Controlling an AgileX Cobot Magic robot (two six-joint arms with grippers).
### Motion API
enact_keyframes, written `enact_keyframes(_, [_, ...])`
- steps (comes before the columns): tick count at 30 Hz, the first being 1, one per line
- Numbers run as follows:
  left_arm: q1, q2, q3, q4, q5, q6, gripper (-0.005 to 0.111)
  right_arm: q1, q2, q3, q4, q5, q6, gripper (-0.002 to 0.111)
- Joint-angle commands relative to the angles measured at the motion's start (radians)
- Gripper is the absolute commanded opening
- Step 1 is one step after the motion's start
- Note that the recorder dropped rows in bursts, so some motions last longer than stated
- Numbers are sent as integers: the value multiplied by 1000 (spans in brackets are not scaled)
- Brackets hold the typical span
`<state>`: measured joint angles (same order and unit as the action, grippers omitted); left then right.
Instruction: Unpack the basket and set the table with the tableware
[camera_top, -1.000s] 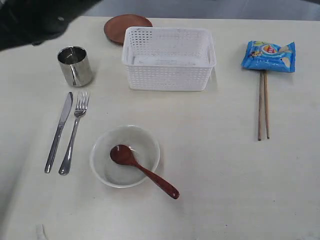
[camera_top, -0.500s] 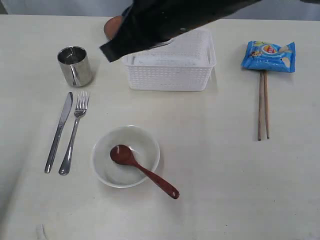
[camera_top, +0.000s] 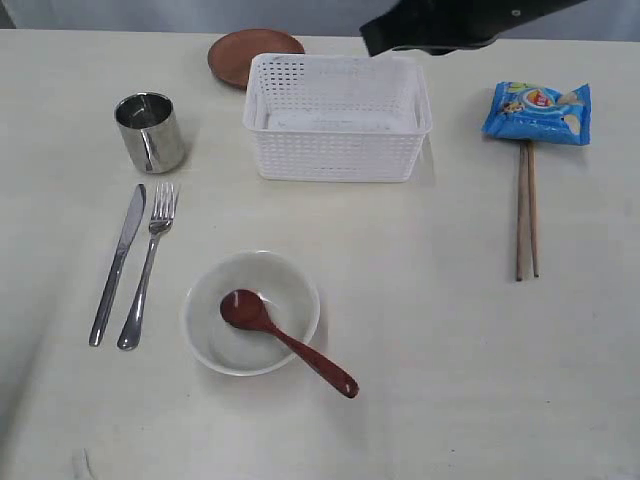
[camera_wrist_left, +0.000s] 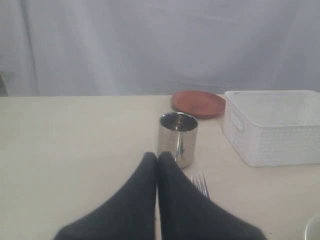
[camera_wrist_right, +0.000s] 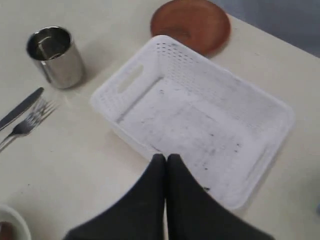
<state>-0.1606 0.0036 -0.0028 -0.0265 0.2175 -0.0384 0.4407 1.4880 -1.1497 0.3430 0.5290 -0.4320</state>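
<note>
The cream table (camera_top: 420, 400) is plain and wide. On it the white basket (camera_top: 338, 155) stands empty, and the brown plate (camera_top: 238, 55) lies just behind it, near the steel cup (camera_top: 150, 132). The left gripper (camera_wrist_left: 157, 157) and the right gripper (camera_wrist_right: 166, 159) both have their jaws pressed together and hold nothing; the right one hangs above the basket. The plate seems thin, stiff and perhaps breakable. It lies flat, so only its rim offers a place to pinch.
</note>
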Motion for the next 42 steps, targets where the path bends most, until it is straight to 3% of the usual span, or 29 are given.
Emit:
enact_keyframes(1, [-1, -4, 3, 0, -6, 0, 0, -97, -13, 2, -11, -4, 27, -1])
enact_keyframes(10, [-1, -4, 3, 0, -6, 0, 0, -324, 6, 2, -11, 2, 141, -1])
enact_keyframes(17, [-1, -4, 3, 0, -6, 0, 0, -441, 62, 2, -13, 140, 210, -1])
enact_keyframes(31, [-1, -4, 3, -2, -6, 0, 0, -558, 68, 2, -39, 219, 218, -1])
enact_keyframes(42, [-1, -4, 3, -2, -6, 0, 0, -567, 68, 2, -64, 145, 218, -1])
